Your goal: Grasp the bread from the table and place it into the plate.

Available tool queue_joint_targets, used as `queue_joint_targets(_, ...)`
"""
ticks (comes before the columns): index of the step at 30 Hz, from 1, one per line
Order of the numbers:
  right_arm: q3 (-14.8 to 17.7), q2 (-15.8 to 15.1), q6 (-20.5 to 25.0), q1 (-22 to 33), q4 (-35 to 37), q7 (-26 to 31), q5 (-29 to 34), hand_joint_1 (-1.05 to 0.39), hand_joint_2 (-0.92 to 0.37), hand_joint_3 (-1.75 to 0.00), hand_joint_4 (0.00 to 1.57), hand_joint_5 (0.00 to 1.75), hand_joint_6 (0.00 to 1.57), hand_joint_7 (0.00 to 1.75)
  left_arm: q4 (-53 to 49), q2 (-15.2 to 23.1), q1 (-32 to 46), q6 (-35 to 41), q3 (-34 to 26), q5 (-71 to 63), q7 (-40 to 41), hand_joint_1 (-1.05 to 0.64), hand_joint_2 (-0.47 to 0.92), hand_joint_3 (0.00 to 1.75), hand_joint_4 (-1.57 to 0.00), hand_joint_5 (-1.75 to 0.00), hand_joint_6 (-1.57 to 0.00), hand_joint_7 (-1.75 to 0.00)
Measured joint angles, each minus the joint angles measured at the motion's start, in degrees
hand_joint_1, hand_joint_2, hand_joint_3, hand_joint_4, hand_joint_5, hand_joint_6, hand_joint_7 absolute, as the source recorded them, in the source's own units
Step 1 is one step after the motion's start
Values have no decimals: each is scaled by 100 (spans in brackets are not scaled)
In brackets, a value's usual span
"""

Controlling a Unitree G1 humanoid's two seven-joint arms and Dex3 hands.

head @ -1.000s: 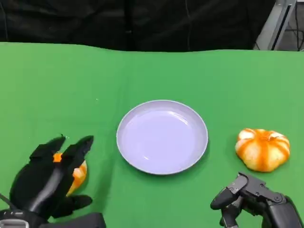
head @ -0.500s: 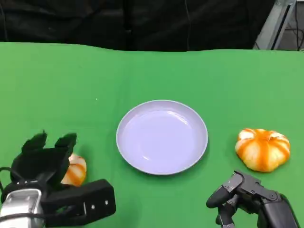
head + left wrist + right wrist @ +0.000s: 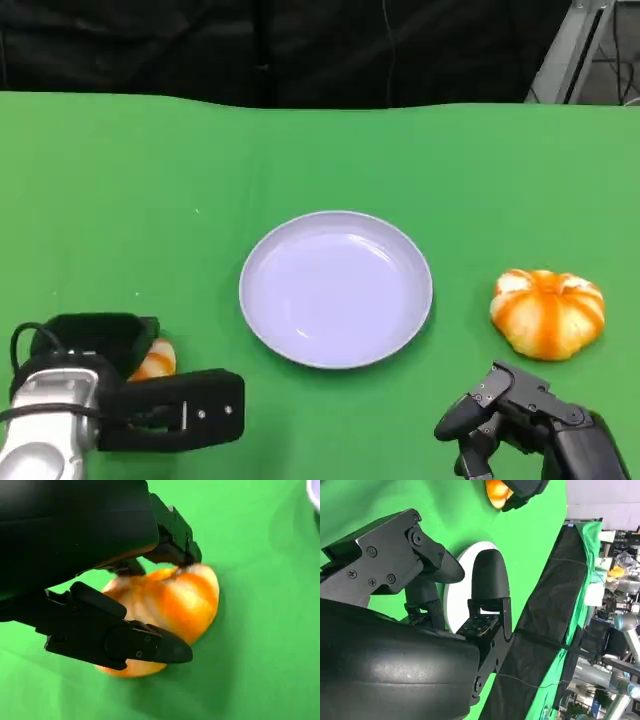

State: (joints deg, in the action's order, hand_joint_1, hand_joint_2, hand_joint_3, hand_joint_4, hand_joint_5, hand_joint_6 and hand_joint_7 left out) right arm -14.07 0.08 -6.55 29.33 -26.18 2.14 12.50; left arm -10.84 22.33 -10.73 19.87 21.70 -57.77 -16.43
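A lavender plate (image 3: 335,290) sits mid-table. An orange-and-white striped bread (image 3: 155,360) lies on the green cloth to its left, mostly covered by my left hand (image 3: 95,350). In the left wrist view the bread (image 3: 170,600) rests on the cloth, with one fingertip (image 3: 182,555) pressed on its top and the thumb (image 3: 125,642) against its near side. A second bread (image 3: 547,312) lies to the right of the plate. My right hand (image 3: 525,425) hangs just in front of it, fingers apart and holding nothing.
The green table (image 3: 320,160) ends at a black curtain along the back. A metal frame (image 3: 565,45) stands at the back right. The right wrist view looks across the plate (image 3: 452,600) to the left bread (image 3: 495,492).
My left hand has come down and folded its fingers over the left bread, which is now mostly covered. The right hand has barely moved. The head view shifted slightly.
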Motion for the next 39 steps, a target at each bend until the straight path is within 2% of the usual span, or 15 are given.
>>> queue_joint_targets(1, 0, 0, 0, -8, 0, 0, 1, -3, -55, -111, 61, 163, 70, 131, 0, 2, 18, -13, -4, 39, 80, -31, 91, 16, -76, -169, -86, -78)
queue_joint_targets(2, -4, 1, 0, -23, 2, -1, 0, -2, -54, -113, 60, 163, 70, 131, -14, 5, 71, -220, -85, 203, 365, -26, 89, 27, -79, -172, -75, -125)
queue_joint_targets(3, -5, 4, 0, -22, 4, 0, -1, -1, -53, -115, 60, 163, 70, 132, -43, 20, 151, -544, -184, 360, 779, -23, 88, 34, -81, -173, -68, -154)
queue_joint_targets(4, -7, 8, 0, -24, 14, 0, -2, -1, -53, -115, 60, 163, 70, 132, -83, 26, 231, -942, -281, 544, 1262, -23, 86, 39, -81, -174, -65, -164)
queue_joint_targets(5, -8, 13, 0, -35, 22, -1, -5, 0, -53, -116, 60, 163, 70, 132, -152, 26, 302, -1362, -363, 725, 1738, -23, 79, 54, -81, -174, -65, -169)
queue_joint_targets(7, -19, 15, 0, -75, 31, -1, -2, 0, -52, -118, 61, 162, 70, 132, -316, 26, 438, -2127, -480, 1025, 2601, -22, 61, 85, -82, -175, -64, -174)
queue_joint_targets(8, -26, 16, 0, -96, 37, 0, 1, 0, -51, -118, 61, 162, 70, 132, -431, 24, 490, -2517, -537, 1140, 3031, -20, 57, 93, -82, -175, -64, -174)
queue_joint_targets(11, -29, 16, 0, -124, 52, 12, 8, 0, -51, -119, 61, 161, 70, 131, -732, 25, 511, -3344, -637, 1342, 3907, -18, 54, 100, -82, -175, -63, -175)
queue_joint_targets(15, -31, 15, 0, -139, 81, 13, 1, 0, -50, -119, 61, 162, 70, 131, -969, 27, 505, -3990, -643, 1330, 4553, -15, 52, 107, -84, -175, -63, -175)
queue_joint_targets(16, -29, 15, 0, -142, 100, 12, -5, 0, -50, -120, 62, 161, 70, 131, -971, 26, 498, -4175, -637, 1324, 4727, -16, 49, 116, -87, -175, -64, -175)
queue_joint_targets(18, -21, -4, -11, -161, 142, 12, -5, -1, -50, -119, 62, 161, 70, 131, -1014, 17, 396, -4515, -579, 1282, 5001, -18, 49, 122, -87, -175, -63, -175)
queue_joint_targets(23, -8, -12, -13, -190, 172, 7, -47, -1, -51, -119, 62, 163, 70, 131, -1222, -149, -161, -4913, -391, 1197, 5206, -17, 45, 130, -89, -175, -66, -173)
queue_joint_targets(30, -6, -33, -13, -194, 183, 4, -37, -1, -52, -117, 62, 161, 70, 130, -1338, -435, -708, -5030, -157, 1107, 5222, -19, 37, 141, -90, -175, -69, -171)
queue_joint_targets(39, -15, -38, -17, -189, 193, 6, -28, -2, -52, -117, 62, 160, 71, 130, -1642, -964, -1495, -4921, 243, 1076, 4882, -20, 34, 136, -90, -175, -69, -175)
